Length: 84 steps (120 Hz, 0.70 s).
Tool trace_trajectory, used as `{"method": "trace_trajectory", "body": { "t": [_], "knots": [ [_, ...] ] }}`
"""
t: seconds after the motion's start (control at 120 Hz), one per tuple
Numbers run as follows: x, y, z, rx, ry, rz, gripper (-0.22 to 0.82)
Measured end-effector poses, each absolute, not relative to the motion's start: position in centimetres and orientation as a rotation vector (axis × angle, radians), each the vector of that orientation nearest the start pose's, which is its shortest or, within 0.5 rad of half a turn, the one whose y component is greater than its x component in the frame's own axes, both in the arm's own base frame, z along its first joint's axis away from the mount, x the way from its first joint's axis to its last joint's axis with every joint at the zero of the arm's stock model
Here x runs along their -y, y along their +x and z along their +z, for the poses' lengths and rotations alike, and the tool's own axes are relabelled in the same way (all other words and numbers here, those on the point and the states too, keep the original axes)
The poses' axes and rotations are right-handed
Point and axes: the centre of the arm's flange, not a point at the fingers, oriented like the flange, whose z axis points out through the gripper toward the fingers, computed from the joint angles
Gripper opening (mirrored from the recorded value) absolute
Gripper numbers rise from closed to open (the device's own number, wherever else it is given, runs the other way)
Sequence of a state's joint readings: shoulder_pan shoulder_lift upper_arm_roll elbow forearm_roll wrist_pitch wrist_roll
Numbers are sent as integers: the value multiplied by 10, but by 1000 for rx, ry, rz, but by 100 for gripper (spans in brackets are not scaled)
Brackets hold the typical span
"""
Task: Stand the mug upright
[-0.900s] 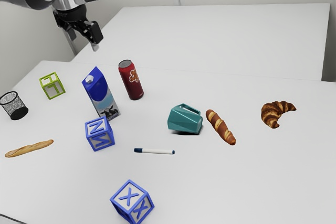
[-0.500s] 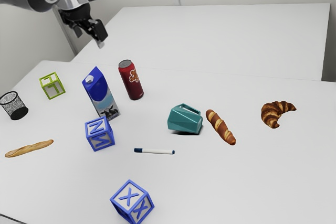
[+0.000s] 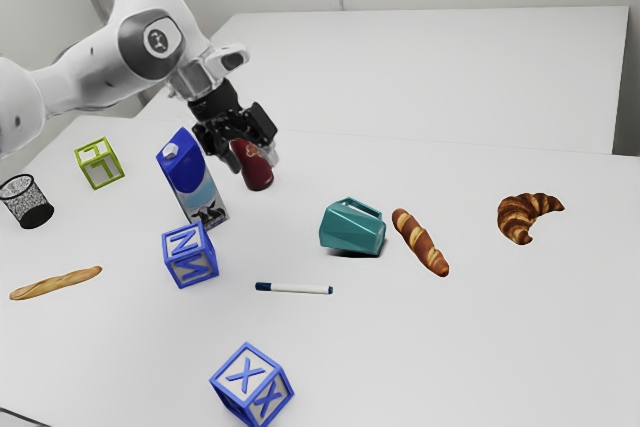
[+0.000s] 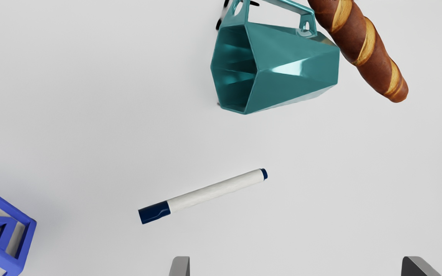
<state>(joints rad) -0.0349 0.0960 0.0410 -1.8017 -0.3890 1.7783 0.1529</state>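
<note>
Mug (image 3: 352,227) lies on side on tabletop (image 3: 450,347), mouth away from striped bread (image 3: 420,243); flat facets probably prevent rolling. I have fingers (image 4: 181,267) wide, empty, likely for straddling mug body.

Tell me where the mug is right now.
The mug lies on its side near the exterior view's centre, with the brown bread stick close by toward the exterior view's right and the white marker nearer the camera.
</note>
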Motion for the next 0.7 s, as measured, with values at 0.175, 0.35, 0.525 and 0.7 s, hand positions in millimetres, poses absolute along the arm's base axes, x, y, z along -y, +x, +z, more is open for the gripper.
{"method": "trace_trajectory", "body": {
  "t": [0.175, 0.35, 0.525, 0.7],
  "knots": [
    [24, 601, 431, 113, -3627, 252, 60],
    [28, 611, 395, 233, -3687, 321, 60],
    [26, 628, 367, 296, -3694, 329, 60],
    [27, 637, 350, 364, -3719, 320, 60]
  ]
}}
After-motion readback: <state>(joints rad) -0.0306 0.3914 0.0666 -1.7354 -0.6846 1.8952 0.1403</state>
